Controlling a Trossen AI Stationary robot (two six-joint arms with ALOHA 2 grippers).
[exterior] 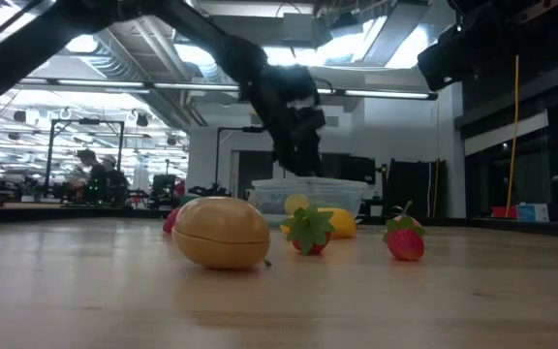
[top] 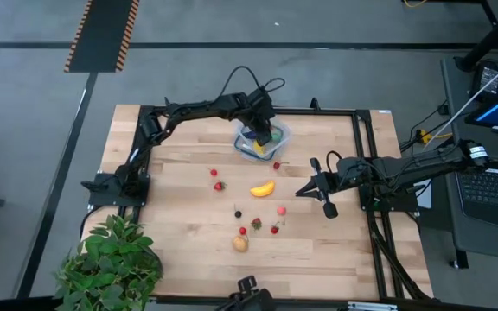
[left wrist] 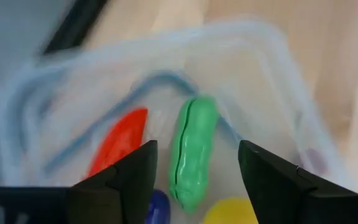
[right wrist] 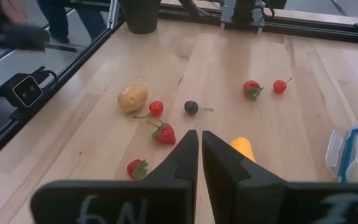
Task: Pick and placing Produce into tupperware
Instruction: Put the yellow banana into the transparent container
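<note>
The clear tupperware stands at the table's far middle. In it lie a green pod-shaped piece, a red pepper, a yellow piece and a blue piece. My left gripper hangs open just above the tupperware, its fingers on either side of the green piece and apart from it. A banana, a potato, strawberries and small red berries lie loose on the wood. My right gripper waits shut to the right of the banana.
A leafy potted plant stands at the near left corner. Black frame rails run along the table's edges. Bare wood lies between the loose produce and the tupperware. People show far off in the room.
</note>
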